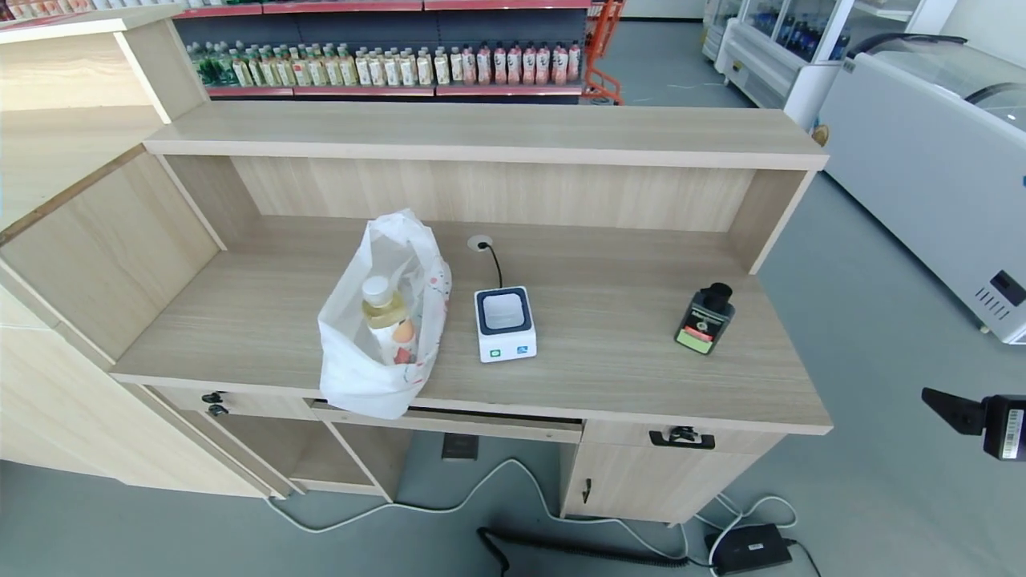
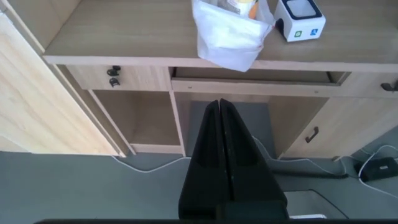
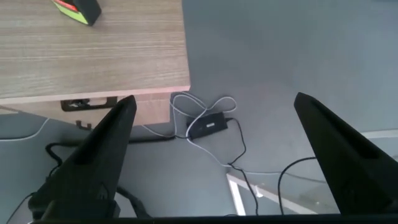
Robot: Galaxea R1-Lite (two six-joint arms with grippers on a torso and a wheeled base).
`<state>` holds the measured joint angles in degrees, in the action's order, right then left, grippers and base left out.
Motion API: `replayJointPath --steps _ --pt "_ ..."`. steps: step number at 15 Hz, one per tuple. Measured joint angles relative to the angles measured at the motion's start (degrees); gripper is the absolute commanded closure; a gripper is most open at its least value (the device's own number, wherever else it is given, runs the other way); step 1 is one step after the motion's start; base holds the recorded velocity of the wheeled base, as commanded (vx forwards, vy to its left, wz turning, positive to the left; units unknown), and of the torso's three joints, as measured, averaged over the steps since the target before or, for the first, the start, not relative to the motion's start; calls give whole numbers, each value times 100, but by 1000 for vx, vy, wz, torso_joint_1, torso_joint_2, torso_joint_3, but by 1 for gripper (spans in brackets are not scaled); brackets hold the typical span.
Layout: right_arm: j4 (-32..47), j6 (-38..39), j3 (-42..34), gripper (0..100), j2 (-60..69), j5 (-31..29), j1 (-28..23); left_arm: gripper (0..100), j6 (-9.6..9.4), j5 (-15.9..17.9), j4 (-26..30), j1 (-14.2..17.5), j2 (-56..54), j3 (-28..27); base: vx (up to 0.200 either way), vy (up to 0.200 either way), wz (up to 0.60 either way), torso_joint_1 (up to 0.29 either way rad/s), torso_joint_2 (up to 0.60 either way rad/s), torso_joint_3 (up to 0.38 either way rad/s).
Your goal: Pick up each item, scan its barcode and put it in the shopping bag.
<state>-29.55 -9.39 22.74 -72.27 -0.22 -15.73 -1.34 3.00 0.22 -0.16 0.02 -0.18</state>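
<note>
Right end effector [image 3: 214,98] spread wide, left end effector [image 2: 221,104] closed. Dark bottle [image 1: 704,319] sits ahead-left of the right one: I judge rigid, light, slick (grip mid-body, below cap).

Left hand [image 2: 220,107]: fingers pressed flat together, empty. Right hand [image 3: 214,98]: fingers spread wide apart, empty, held low at the near right.

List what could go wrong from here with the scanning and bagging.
1. The dark bottle lies near the right end of the counter; a poor grasp by the open right gripper might nudge it off.
2. The shopping bag sags over the counter's front edge with a pale bottle inside; added weight might tip it off.
</note>
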Motion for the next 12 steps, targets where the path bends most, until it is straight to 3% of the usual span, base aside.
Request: replayJointPath --steps 1,4,6,12 --pt "-9 4 91 0 -77 1 2 100 6 0 2 0 0 0 0 0 0 0 0 0" --pt "-6 2 300 0 -286 12 5 100 6 0 5 -11 0 0 200 -200 0 1 4 4" --pt "-11 -154 435 0 -468 32 5 100 4 -2 5 -5 0 0 200 0 0 -5 0 2" --pt "-428 -394 695 0 -1261 981 471 100 11 0 5 -5 0 0 0 0 0 0 0 0"
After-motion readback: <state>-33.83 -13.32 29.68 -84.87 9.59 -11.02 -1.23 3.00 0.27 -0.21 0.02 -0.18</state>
